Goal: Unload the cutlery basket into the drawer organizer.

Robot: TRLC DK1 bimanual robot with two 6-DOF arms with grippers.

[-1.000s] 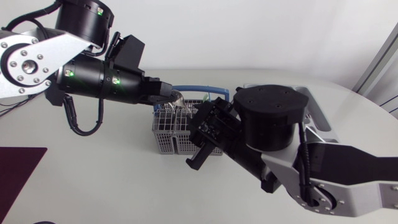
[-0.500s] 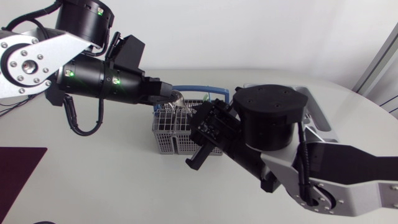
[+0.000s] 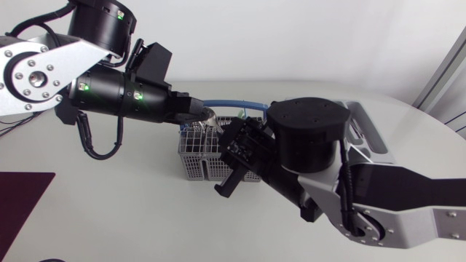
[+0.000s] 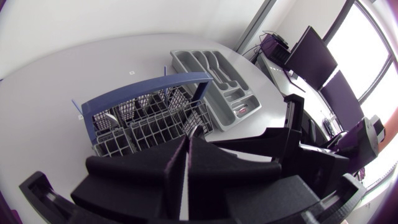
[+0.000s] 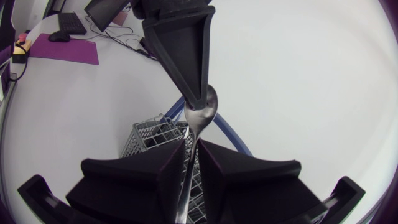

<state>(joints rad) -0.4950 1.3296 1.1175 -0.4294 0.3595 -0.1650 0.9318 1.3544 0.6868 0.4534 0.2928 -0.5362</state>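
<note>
A metal spoon (image 5: 200, 112) hangs above the wire cutlery basket (image 3: 198, 154), which has a blue handle (image 3: 227, 102). My left gripper (image 3: 198, 113) is shut on the spoon's bowl; in the left wrist view that gripper (image 4: 186, 142) has its fingers pressed together over the basket (image 4: 143, 121). My right gripper (image 5: 191, 146) comes in from the other side. The spoon's handle runs between its fingers, with a thin gap showing on one side. In the head view the right gripper (image 3: 223, 135) sits just over the basket's right half. The grey drawer organizer (image 4: 217, 78) lies beyond the basket.
My right arm covers most of the organizer (image 3: 373, 138) in the head view. A dark purple mat (image 3: 22, 196) lies at the table's left edge. Most of the basket's compartments look empty. Bare white tabletop surrounds the basket in front and to its left.
My right gripper's fingers have narrowed around the spoon's handle, and the right arm has shifted slightly left. The left arm still holds the spoon in place.
</note>
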